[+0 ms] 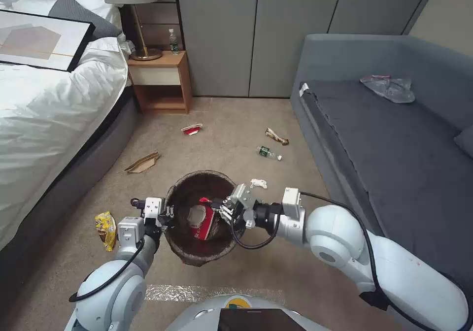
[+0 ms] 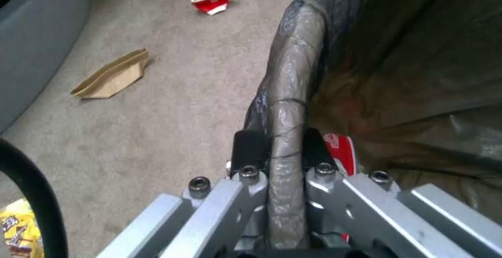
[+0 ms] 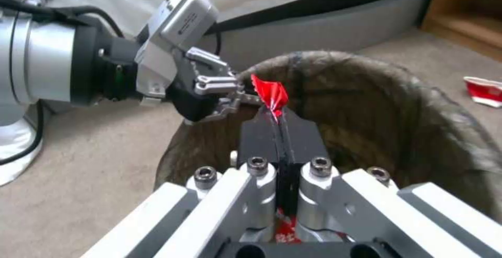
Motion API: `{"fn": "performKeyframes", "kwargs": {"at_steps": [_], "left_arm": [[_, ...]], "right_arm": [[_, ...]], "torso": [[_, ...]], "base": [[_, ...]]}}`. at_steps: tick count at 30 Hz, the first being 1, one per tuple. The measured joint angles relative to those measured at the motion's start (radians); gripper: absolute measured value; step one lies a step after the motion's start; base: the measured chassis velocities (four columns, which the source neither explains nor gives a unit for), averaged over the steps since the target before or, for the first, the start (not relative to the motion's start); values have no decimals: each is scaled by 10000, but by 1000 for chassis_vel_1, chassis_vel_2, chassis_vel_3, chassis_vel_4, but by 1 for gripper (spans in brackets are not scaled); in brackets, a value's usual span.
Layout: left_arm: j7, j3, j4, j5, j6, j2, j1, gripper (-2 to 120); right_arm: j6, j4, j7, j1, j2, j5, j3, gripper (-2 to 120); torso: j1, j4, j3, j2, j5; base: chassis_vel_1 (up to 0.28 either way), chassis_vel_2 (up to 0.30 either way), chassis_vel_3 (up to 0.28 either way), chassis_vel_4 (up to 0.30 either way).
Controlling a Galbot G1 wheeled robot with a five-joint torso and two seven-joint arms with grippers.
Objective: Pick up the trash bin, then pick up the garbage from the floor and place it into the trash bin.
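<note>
- Held up off the carpet between the bed (image 1: pixel 44 104) and the sofa (image 1: pixel 394 139) is the bin (image 1: pixel 204 259), its dark bag folded over the rim.
- The left gripper (image 1: pixel 169 214) holds the bin at the robot's-left side of the rim — in the left wrist view its pads (image 2: pixel 249 148) sit one on each side of the bagged edge, pinching it.
- The right gripper (image 1: pixel 222 210) hangs over the mouth of the bin from the opposite side, fingers pressed nearly together on a thin red scrap of carton (image 3: pixel 271 95); the scrap sticks up past the pads (image 3: pixel 256 136).
- The rest of that red-white carton (image 1: pixel 203 220) hangs inside the bin, tilted against the liner. Whether it rests on the bottom I cannot tell.
- Still on the floor: a tan cardboard (image 1: pixel 143 163) piece near the bed, a second red-white carton (image 1: pixel 191 129) farther off towards the nightstand (image 1: pixel 160 80), a brown wrapper (image 1: pixel 276 136), and a bottle (image 1: pixel 268 152) lying on its side just beside it.
- A white tissue (image 1: pixel 258 183) lies just beyond the bin's far rim, near the right wrist.
- A yellow wrapper (image 1: pixel 106 228) lies by the left arm, near the bed's edge.
- A grey bag (image 1: pixel 389 87) rests on the sofa — well apart from the rest.
</note>
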Motion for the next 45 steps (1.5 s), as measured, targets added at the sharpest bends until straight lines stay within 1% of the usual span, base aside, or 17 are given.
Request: {"fn": "performKeyframes", "kwargs": {"at_steps": [5, 8, 12, 15, 16, 19, 20, 22, 23, 25, 26, 29, 33, 38, 41, 44, 45], "left_arm": [[0, -12, -18, 6, 0, -20, -1, 2], [0, -11, -19, 8, 1, -36, -15, 2], [1, -7, -19, 9, 1, -53, -21, 2], [2, -9, -19, 11, 1, -62, -21, 2], [2, -9, -19, 11, 1, -62, -21, 2], [3, -6, -18, 12, 2, -72, -22, 2], [3, -6, -18, 12, 2, -72, -22, 2], [5, -5, -12, 15, 2, -84, -27, 2], [5, -5, -12, 15, 2, -84, -27, 2], [6, -5, -7, 17, 2, -85, -31, 2], [6, -5, -7, 17, 2, -85, -31, 2], [9, -5, 7, 19, 2, -97, -47, 2], [12, -3, 16, 22, 1, -110, -56, 2], [14, -3, 25, 24, 0, -115, -62, 2], [16, -3, 37, 25, -1, -126, -65, 2], [20, -18, 39, 25, -5, -136, -68, 2], [20, -18, 39, 25, -5, -136, -68, 2]], "right_arm": [[-104, -137, 73, 200, 80, -109, -284, 2], [-110, -172, 244, 256, 126, -175, -470, 17], [-123, -173, 328, 278, 150, -190, -566, 26], [-153, -181, 409, 333, 189, -221, -604, 41], [-153, -181, 409, 333, 189, -221, -604, 41], [-172, -183, 450, 403, 223, -222, -610, 55], [-172, -183, 450, 403, 223, -222, -610, 55], [-172, -182, 489, 410, 237, -222, -613, 67], [-172, -182, 489, 410, 237, -222, -613, 67], [-171, -179, 517, 409, 236, -222, -615, 76], [-171, -179, 517, 409, 236, -222, -615, 76], [-167, -192, 539, 436, 255, -221, -616, 92], [-160, -197, 553, 470, 267, -214, -616, 100], [-82, -170, 611, 475, 283, -134, -559, 100], [197, -97, 729, 375, 305, 38, -320, 100], [1272, -66, 858, -95, 244, 106, 369, 100], [1272, -66, 858, -95, 244, 106, 369, 100]], "torso": [[0, -1, 0, 0, 0], [0, -1, 0, 0, 0], [0, -1, 0, 0, 0], [0, -1, 0, 0, 0], [0, -1, 0, 0, 0], [0, -1, 0, 0, 0], [0, -1, 0, 0, 0], [0, -1, 0, 0, 0], [0, -1, 0, 0, 0], [0, -1, 0, 0, 0], [0, -1, 0, 0, 0], [0, -1, 0, 0, 0], [0, -1, 0, 0, 0], [0, -1, 0, 0, 0], [0, 0, 0, 0, 0], [0, -1, 0, 0, 1], [0, -1, 0, 0, 1]], "base": [[0, 0, 0, 0], [0, 0, 0, 0], [0, 0, 0, 0], [0, 0, 0, 0], [0, 0, 0, 0], [0, 0, 0, 0], [0, 0, 0, 0], [0, 0, 0, 0], [0, 0, 0, 0], [0, 0, 0, 0], [0, 0, 0, 0], [0, 0, 0, 0], [0, 0, 0, 0], [0, 0, 0, 0], [0, 0, 0, 0], [0, 0, 0, 0], [0, 0, 0, 0]]}}
